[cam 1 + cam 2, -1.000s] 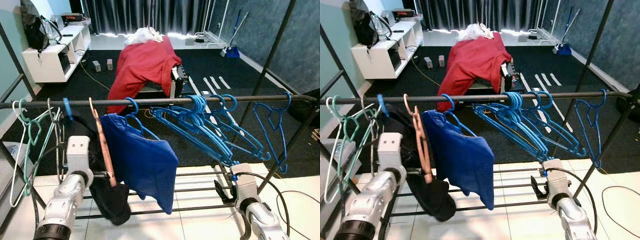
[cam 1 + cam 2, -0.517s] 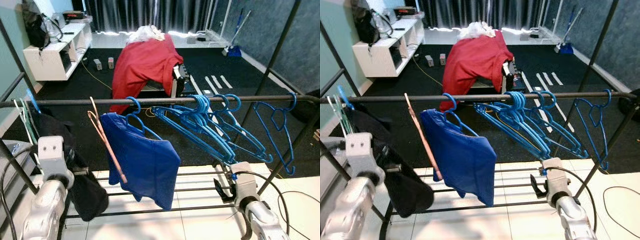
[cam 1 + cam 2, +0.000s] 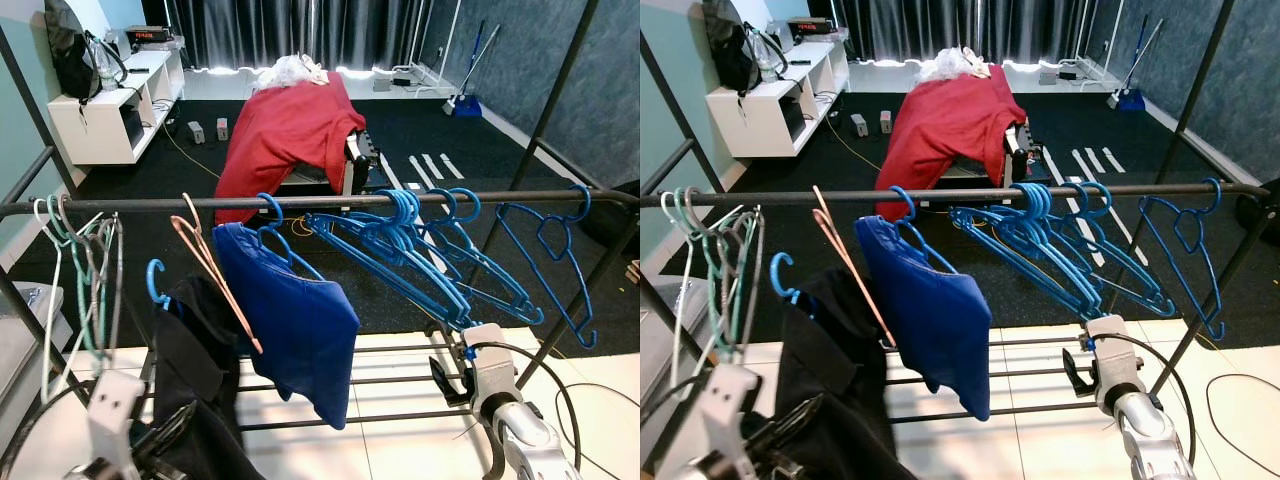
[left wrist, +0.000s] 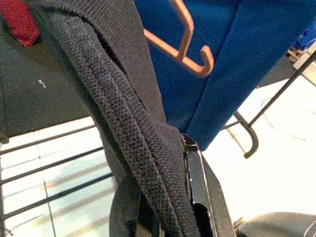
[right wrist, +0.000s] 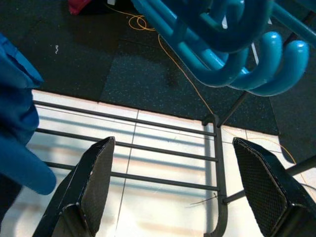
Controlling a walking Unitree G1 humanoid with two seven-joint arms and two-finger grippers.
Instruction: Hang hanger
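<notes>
My left gripper (image 4: 168, 197) was clamped on the soft black knit garment (image 3: 200, 390) draped on a blue plastic hanger (image 3: 155, 285), below the black rail's (image 3: 300, 203) left end. Garment limp; better held at the stiff hook. Right gripper (image 5: 177, 192) gaped, idle.

Head pair: two eyes side by side, high, facing forward and down across the rail (image 3: 320, 201) toward the red cloth (image 3: 288, 125) and curtains beyond; mid range.
Shared by the eyes: the same scene, shifted slightly sideways; blue hangers (image 3: 1060, 245) and blue shirt (image 3: 930, 310) in both.
Left wrist: looks along the left gripper (image 4: 173, 197); very close, black garment (image 4: 118, 108) pressed against the fingers (image 4: 197, 182); pink hanger (image 4: 190, 52) and blue shirt beyond them.
Right wrist: looks along the right gripper (image 5: 177, 187) down at the lower bars (image 5: 148, 148), blue hangers near above the fingertips.
Shared head/wrists: blue shirt, blue hangers, lower bars.
</notes>
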